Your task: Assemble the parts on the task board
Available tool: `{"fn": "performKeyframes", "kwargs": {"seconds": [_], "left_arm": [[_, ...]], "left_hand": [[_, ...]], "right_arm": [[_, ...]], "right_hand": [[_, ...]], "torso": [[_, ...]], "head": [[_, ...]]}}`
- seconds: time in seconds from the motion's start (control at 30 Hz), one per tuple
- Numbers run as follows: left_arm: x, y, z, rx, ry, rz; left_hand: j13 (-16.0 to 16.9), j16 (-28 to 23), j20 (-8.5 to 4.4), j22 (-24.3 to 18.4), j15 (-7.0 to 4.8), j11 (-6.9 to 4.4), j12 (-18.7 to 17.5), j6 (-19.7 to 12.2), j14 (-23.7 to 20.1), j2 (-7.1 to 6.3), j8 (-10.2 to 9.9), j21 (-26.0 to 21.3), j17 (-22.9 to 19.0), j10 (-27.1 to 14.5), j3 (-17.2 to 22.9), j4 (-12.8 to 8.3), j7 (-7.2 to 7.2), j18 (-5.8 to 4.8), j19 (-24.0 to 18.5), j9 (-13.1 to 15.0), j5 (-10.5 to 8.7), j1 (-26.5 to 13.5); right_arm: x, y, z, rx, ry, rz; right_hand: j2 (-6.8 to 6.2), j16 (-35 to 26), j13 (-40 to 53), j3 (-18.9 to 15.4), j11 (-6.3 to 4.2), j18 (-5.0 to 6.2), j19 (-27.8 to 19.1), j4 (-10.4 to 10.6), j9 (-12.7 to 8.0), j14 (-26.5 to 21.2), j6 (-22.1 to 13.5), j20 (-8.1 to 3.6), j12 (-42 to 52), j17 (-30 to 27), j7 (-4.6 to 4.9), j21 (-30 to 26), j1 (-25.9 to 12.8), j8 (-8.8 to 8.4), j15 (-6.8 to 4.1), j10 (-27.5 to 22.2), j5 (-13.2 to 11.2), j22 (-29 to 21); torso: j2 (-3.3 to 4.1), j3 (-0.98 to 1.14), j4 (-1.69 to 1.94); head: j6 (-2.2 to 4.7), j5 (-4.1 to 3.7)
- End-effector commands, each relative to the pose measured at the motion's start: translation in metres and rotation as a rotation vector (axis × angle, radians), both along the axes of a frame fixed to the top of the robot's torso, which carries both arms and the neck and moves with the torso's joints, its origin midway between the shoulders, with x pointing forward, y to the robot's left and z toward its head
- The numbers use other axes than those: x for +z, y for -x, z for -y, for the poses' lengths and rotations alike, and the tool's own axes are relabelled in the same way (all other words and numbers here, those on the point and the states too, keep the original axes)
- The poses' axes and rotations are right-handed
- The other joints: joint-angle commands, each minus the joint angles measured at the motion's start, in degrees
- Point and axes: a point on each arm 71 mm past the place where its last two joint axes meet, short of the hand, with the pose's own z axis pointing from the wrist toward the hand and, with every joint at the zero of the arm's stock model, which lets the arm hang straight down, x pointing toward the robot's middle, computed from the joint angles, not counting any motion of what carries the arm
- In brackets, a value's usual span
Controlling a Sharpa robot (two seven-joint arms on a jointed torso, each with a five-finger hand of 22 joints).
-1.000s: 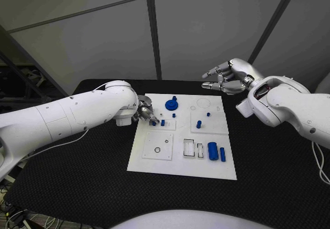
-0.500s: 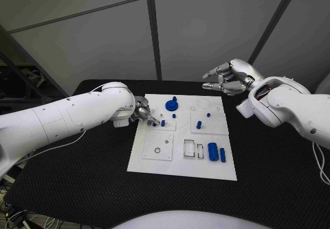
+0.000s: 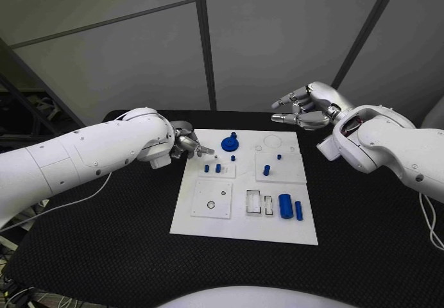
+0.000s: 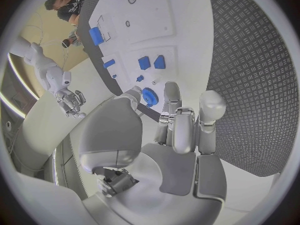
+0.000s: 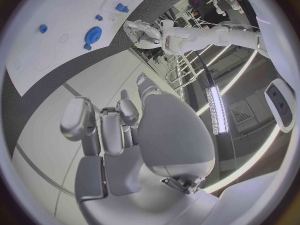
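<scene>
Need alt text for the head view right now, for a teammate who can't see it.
A white rectangular task board with small blue parts lies on a black table. The silver left hand hovers at its far left edge; the silver right hand is raised beyond its far edge.

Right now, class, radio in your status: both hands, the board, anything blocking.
Left hand empty, at the board's far left edge. Right hand empty, raised beyond the far edge. Blue parts on the board. Nothing blocking.
</scene>
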Motion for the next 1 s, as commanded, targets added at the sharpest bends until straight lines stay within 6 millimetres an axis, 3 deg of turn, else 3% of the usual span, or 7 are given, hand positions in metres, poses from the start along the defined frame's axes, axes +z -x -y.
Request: {"fn": "performKeyframes", "kwargs": {"seconds": [0.03,0.13,0.23,0.33,0.47,0.83,1.0], "left_arm": [[0.006,-0.002,0.004,0.021,0.133,0.034],[0.010,-0.003,0.007,0.010,0.171,0.061],[0.015,-0.004,0.015,-0.020,0.224,0.121],[0.020,-0.006,0.030,-0.095,0.257,0.231],[0.022,-0.005,0.046,-0.204,0.240,0.383],[0.008,-0.004,0.078,-0.408,0.108,0.518],[-0.001,-0.005,0.088,-0.447,0.043,0.515]], "left_hand": [[-1.6,-2.3,0.48,-3.3,0.83,0.56,-2.5,-1.2,2.2,0.33,-0.1,-3.2,3.3,-1.8,-1.2,0.0,0.52,0.63,-2.4,-2.0,-0.29,1.0],[-3.7,-15.9,1.47,-15.2,2.07,1.73,-5.0,-2.8,-4.8,0.74,-0.1,-15.3,-10.6,-5.0,-1.7,-0.3,1.66,2.94,-12.1,-5.2,-0.25,3.3],[-6.4,-32.1,2.46,-17.8,3.14,2.87,-8.2,-4.0,-14.5,1.86,-0.3,-19.9,-25.4,-8.8,0.3,-2.7,2.67,2.78,-15.5,-8.5,0.75,10.4],[-12.2,-38.9,3.42,-20.6,4.16,3.84,-12.8,-4.7,-18.3,2.42,-0.3,-24.5,-30.3,-10.6,4.4,-7.4,3.89,2.89,-17.4,-13.9,0.07,19.6],[-21.9,-45.1,4.45,-23.0,5.40,4.71,-18.2,-3.2,-20.1,0.44,-0.2,-28.5,-34.6,-10.1,8.2,-10.7,4.67,3.11,-18.3,-22.2,1.91,24.4],[-37.1,-41.8,3.80,-20.9,4.15,4.86,-23.2,-0.6,-8.9,-0.36,0.0,-24.7,-35.3,-8.7,9.0,-13.1,4.02,3.46,-10.9,-33.9,1.86,23.0],[-40.8,-25.9,3.50,-18.6,3.92,4.70,-23.2,-0.2,-2.6,-0.52,0.1,-21.4,-21.6,-8.2,8.7,-12.9,3.97,3.31,-7.4,-37.3,1.57,21.6]], "right_arm": [[0.001,0.000,0.000,0.007,-0.007,0.003],[0.001,0.000,0.000,0.007,-0.007,0.003],[0.001,0.000,0.000,0.006,-0.007,0.003],[0.001,0.000,-0.001,0.007,-0.008,0.003],[0.001,0.000,-0.002,0.010,-0.008,0.002],[0.002,0.000,-0.005,0.017,-0.010,0.003],[0.002,0.001,-0.006,0.020,-0.009,0.004]], "right_hand": [[0.22,-0.3,-0.1,-0.2,-0.07,1.04,-0.2,-0.2,0.1,2.3,0.2,-0.22,0.1,-0.1,0.00,-0.3,-0.4,-0.22,-0.38,0.4,0.4,-0.1],[0.22,-0.3,-0.1,-0.2,-0.07,1.04,-0.2,-0.2,0.1,2.3,0.2,-0.22,0.1,-0.1,0.00,-0.3,-0.4,-0.22,-0.38,0.4,0.4,-0.1],[0.22,-0.3,-0.1,-0.2,-0.07,1.04,-0.2,-0.2,0.1,2.3,0.2,-0.22,0.1,-0.1,0.00,-0.3,-0.4,-0.22,-0.38,0.4,0.4,-0.1],[0.22,-0.3,-0.1,-0.2,-0.07,1.04,-0.2,-0.2,0.1,2.3,0.2,-0.22,0.1,-0.1,0.00,-0.3,-0.4,-0.22,-0.38,0.4,0.4,-0.1],[0.23,-0.2,0.0,-0.2,-0.07,1.04,-0.1,-0.2,0.1,2.3,0.2,-0.23,0.2,0.0,0.00,-0.3,-0.5,-0.24,-0.38,0.4,0.3,0.0],[0.25,-0.2,0.0,-0.2,-0.07,1.04,-0.1,-0.2,0.1,2.3,0.2,-0.23,0.2,0.0,0.00,-0.3,-0.5,-0.24,-0.38,0.4,0.4,0.0],[0.25,-0.2,0.0,-0.2,-0.07,1.04,-0.1,-0.2,0.1,2.3,0.2,-0.23,0.2,0.0,0.00,-0.3,-0.5,-0.24,-0.38,0.4,0.4,0.0]], "torso": [[0.09,0.03,0.01],[0.05,0.03,0.01],[0.02,0.03,-0.01],[0.08,0.02,-0.09],[0.05,0.00,-0.10],[0.05,0.02,-0.15],[0.11,0.02,-0.13]], "head": [[0.14,-0.08],[0.10,-0.10],[0.16,-0.23],[0.35,-0.53],[0.57,-0.76],[0.85,-0.98],[0.97,-1.03]]}}
